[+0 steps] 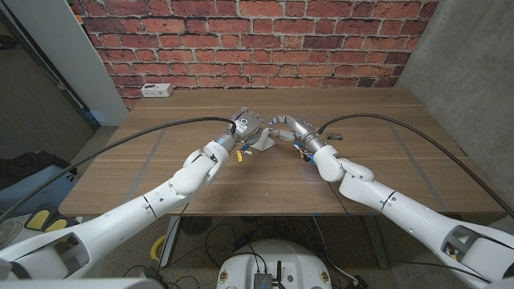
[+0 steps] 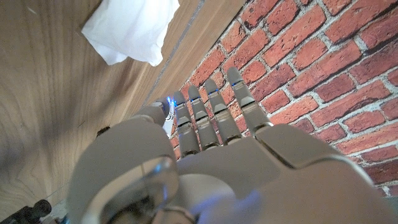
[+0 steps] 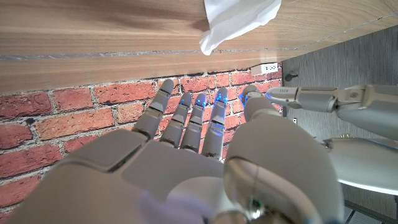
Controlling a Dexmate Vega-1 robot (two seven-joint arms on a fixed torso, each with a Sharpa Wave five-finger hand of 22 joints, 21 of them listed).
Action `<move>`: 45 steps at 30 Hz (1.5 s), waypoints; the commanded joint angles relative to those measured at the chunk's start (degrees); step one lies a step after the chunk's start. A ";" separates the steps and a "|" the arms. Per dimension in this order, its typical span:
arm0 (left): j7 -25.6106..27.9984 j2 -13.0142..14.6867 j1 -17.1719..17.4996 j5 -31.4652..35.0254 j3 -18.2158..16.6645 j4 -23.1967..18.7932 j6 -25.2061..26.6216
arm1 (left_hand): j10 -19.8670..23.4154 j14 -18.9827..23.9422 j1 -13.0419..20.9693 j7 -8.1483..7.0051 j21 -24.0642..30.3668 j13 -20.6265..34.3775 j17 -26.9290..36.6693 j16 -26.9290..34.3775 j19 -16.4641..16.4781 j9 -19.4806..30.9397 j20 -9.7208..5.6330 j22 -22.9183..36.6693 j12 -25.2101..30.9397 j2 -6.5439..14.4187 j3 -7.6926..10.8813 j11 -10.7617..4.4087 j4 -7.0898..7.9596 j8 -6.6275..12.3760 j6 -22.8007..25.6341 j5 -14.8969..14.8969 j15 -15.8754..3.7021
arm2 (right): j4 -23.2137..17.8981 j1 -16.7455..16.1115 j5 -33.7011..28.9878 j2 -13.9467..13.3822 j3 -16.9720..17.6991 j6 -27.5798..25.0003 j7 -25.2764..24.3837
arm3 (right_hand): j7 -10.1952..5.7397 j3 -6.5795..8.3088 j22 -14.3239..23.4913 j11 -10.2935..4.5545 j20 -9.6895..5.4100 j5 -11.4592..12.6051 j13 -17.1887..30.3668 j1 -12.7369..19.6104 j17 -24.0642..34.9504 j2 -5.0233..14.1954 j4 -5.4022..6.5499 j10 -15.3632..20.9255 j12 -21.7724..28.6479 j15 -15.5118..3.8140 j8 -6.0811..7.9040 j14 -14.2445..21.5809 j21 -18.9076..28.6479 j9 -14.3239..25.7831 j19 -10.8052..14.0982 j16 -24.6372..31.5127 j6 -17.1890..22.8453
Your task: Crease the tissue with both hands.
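Observation:
A white crumpled tissue (image 1: 263, 143) lies on the wooden table (image 1: 385, 160) near its middle, partly hidden between my two hands. My left hand (image 1: 245, 128) hovers just left of the tissue and my right hand (image 1: 289, 128) just right of it. In the left wrist view the left hand (image 2: 211, 143) has its fingers stretched out and holds nothing, with the tissue (image 2: 130, 28) on the table beyond the fingertips. In the right wrist view the right hand (image 3: 193, 143) also has straight fingers and holds nothing, clear of the tissue (image 3: 239, 22).
A white socket box (image 1: 157, 90) sits at the table's far left corner against the brick wall (image 1: 265, 36). A grey wall (image 1: 474, 80) stands to the right. My left arm (image 3: 336, 99) crosses the right wrist view.

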 commanded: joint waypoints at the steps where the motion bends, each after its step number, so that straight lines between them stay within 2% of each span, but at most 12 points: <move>1: -7.71 -0.32 -0.56 -11.41 -2.40 -1.23 -2.13 | 2.89 2.72 -1.19 1.39 1.08 0.03 0.10 0.49 2.72 0.14 0.29 -0.55 0.85 0.09 1.77 0.79 0.07 0.56 2.87 0.51 -1.19 | 0.46 0.40 0.08 0.06 -0.08 -0.05 0.99 | 0.01 0.47 0.13 -0.04 -0.02 0.18 0.28 -0.13 0.00 0.29 -0.05 -0.06 0.24 -3.26 0.21 -0.19 -0.26 0.26 0.03 -0.69 -0.11; 7: -9.70 -0.11 -1.90 -15.53 -2.36 -0.64 -4.01 | 4.14 4.30 -1.74 2.25 1.37 -0.05 -0.03 0.47 3.88 0.16 0.23 -1.11 0.98 0.16 3.04 1.99 0.06 0.58 4.26 0.58 -0.55 | 0.54 0.43 0.23 0.23 0.20 -0.14 0.60 | -0.49 0.16 0.12 -0.25 -0.33 0.01 0.25 -1.40 0.32 0.24 0.55 -1.96 -0.42 -3.09 -0.28 -1.52 -0.69 0.23 -0.85 -1.13 -1.60; 13: -12.01 0.27 -3.55 -19.10 -2.05 0.16 -6.16 | 4.41 4.61 -1.45 3.51 1.27 -0.12 -0.12 0.14 3.92 0.18 -0.21 -1.42 0.83 0.90 4.74 2.38 -0.21 0.47 4.87 0.84 -0.12 | 1.05 0.20 0.45 0.84 0.57 -0.02 -1.00 | -0.83 0.55 0.12 -0.55 -0.72 0.15 0.24 -2.29 0.96 2.26 1.68 -2.29 -0.42 -3.59 -0.22 -2.09 -0.90 0.24 -1.23 -0.96 -1.80; 19: -13.58 0.38 -4.80 -21.06 -1.56 0.91 -7.14 | 9.14 9.68 -2.14 4.48 2.07 0.11 0.14 1.12 6.11 0.28 -0.63 -1.64 2.07 0.75 8.25 2.68 0.11 0.90 8.53 0.87 0.15 | 1.27 0.30 0.40 1.00 0.48 -0.27 -1.25 | -0.92 0.66 0.12 -0.53 -0.78 0.21 0.23 -2.41 1.10 2.58 1.84 -2.32 -0.38 -3.54 -0.22 -2.08 -0.92 0.24 -1.22 -0.84 -1.90; 22: -14.42 0.33 -5.39 -22.24 -1.42 1.51 -7.45 | 10.72 11.84 -2.85 4.78 2.61 0.49 0.38 1.77 7.37 0.31 -0.78 -1.62 2.62 0.69 8.98 2.77 0.56 0.97 9.61 0.78 0.14 | 1.41 0.38 0.53 1.08 0.48 -0.28 -1.29 | -0.93 0.70 0.12 -0.58 -0.89 0.24 0.23 -2.40 1.13 2.61 1.83 -2.37 -0.39 -3.55 -0.24 -2.05 -0.91 0.24 -1.18 -0.81 -1.99; 28: -17.47 0.25 -7.83 -26.80 -0.79 4.40 -10.94 | 11.01 11.95 -2.97 5.86 2.62 0.79 0.50 1.64 7.29 0.34 -0.92 -1.63 2.66 0.46 9.69 3.39 0.11 1.13 10.80 0.76 0.75 | 1.85 0.80 0.58 1.15 0.32 -0.13 -1.12 | -0.90 0.79 0.12 -0.57 -0.91 0.29 0.22 -2.30 1.16 2.63 1.74 -2.34 -0.35 -3.46 -0.25 -1.97 -0.90 0.24 -1.12 -0.74 -2.08; 33: -19.95 0.02 -9.57 -29.12 -0.03 6.07 -12.35 | 9.98 9.63 -3.17 6.63 1.76 1.11 0.97 0.86 5.03 0.34 -0.54 -1.69 2.10 0.50 10.14 4.15 -0.52 0.50 10.28 0.61 1.61 | 2.12 0.95 0.85 1.23 0.30 -0.07 -1.02 | -0.88 0.84 0.12 -0.52 -0.88 0.33 0.22 -2.22 1.19 2.53 1.62 -2.31 -0.31 -3.43 -0.30 -1.91 -0.90 0.24 -1.10 -0.68 -2.30; 35: -21.65 0.07 -10.58 -28.96 0.79 6.49 -12.63 | 8.93 7.95 -3.83 6.60 0.17 1.45 1.39 0.35 1.00 0.37 -0.25 -1.74 1.54 0.65 10.48 4.32 -0.49 -0.38 8.87 0.45 1.85 | 2.38 1.03 0.90 1.30 0.29 0.04 -1.15 | -0.89 0.85 0.12 -0.52 -0.88 0.34 0.22 -2.21 1.20 2.49 1.59 -2.33 -0.30 -3.32 -0.29 -1.91 -0.90 0.24 -1.09 -0.66 -2.34; 36: -22.24 -0.03 -11.01 -28.92 1.16 6.80 -12.78 | 7.71 5.46 -4.57 6.28 -1.43 1.73 1.52 -0.57 -3.12 0.44 -0.61 -1.70 0.95 0.70 10.66 4.12 -0.40 -0.73 8.26 0.30 1.91 | 2.40 1.04 0.99 1.31 0.31 -0.02 -1.11 | -0.88 0.85 0.12 -0.54 -0.86 0.35 0.22 -2.21 1.21 2.48 1.58 -2.31 -0.29 -3.36 -0.28 -1.91 -0.90 0.24 -1.08 -0.65 -2.32; 38: -23.37 -0.20 -11.64 -29.28 1.64 7.25 -13.05 | 7.39 3.10 -5.02 5.91 -2.60 1.91 1.77 -1.26 -6.08 0.46 -0.75 -1.68 0.74 0.78 10.69 3.77 -0.37 -0.91 7.87 0.20 1.84 | 2.56 1.11 1.07 1.33 0.32 0.05 -1.13 | -0.88 0.86 0.12 -0.55 -0.84 0.36 0.21 -2.21 1.23 2.47 1.57 -2.33 -0.29 -3.40 -0.27 -1.91 -0.90 0.24 -1.06 -0.63 -2.34; 42: -25.02 -0.49 -12.56 -30.22 2.21 8.05 -13.33 | 6.36 1.99 -5.51 5.90 -2.81 2.04 2.26 -1.27 -6.61 0.48 -0.61 -1.63 0.29 1.16 10.60 3.73 0.18 -1.18 7.10 0.11 2.10 | 2.95 1.28 1.18 1.44 0.22 0.26 -1.16 | -0.88 0.89 0.12 -0.58 -0.79 0.38 0.21 -2.13 1.23 2.37 1.45 -2.36 -0.28 -3.39 -0.26 -1.87 -0.91 0.24 -1.07 -0.60 -2.39; 45: -26.13 -0.60 -13.12 -30.94 2.51 8.47 -13.37 | 5.98 1.59 -6.05 5.92 -2.23 2.16 2.40 -1.27 -5.12 0.50 -0.04 -1.57 0.12 1.06 10.73 4.06 0.70 -1.27 6.60 0.07 2.42 | 3.08 1.31 1.28 1.50 0.21 0.30 -1.21 | -0.87 0.89 0.12 -0.46 -0.78 0.39 0.21 -2.12 1.23 2.29 1.39 -2.32 -0.25 -3.35 -0.25 -1.87 -0.91 0.24 -1.06 -0.58 -2.41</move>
